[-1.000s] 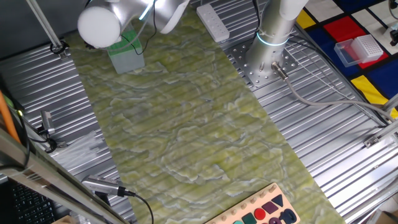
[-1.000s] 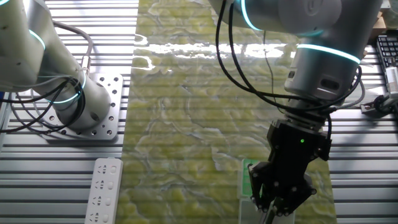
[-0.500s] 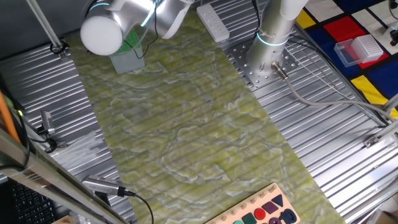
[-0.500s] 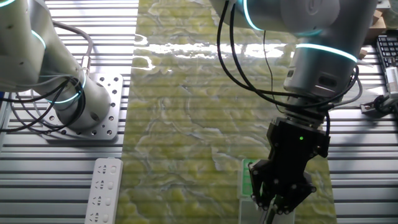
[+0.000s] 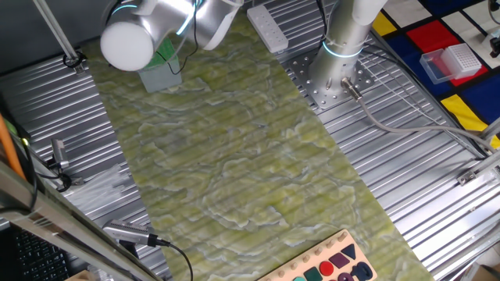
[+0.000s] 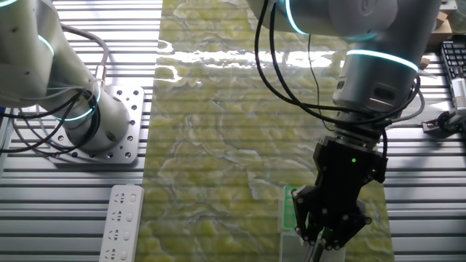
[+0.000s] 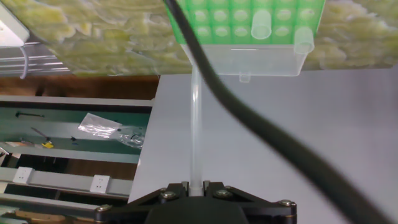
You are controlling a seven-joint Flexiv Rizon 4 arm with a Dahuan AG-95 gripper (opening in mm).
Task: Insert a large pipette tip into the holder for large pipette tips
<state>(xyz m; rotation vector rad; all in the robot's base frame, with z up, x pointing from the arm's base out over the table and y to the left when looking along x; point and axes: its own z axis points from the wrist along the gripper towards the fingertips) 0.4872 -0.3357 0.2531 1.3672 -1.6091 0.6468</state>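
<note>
Hand view: the large pipette tip (image 7: 195,130) is seen pinched between the narrow-set jaws of the gripper (image 7: 194,188), its pale length running away from the camera toward the holder for large pipette tips (image 7: 249,25). Two tips are already seated in the green grid. Whether the held tip's far end touches the holder's edge cannot be told. A black cable (image 7: 249,106) crosses in front.

Other fixed view: the gripper (image 6: 320,244) is poised over the holder (image 6: 288,207) at the near edge of the marbled green mat (image 6: 218,138). A white power strip (image 6: 120,222) lies off the mat
</note>
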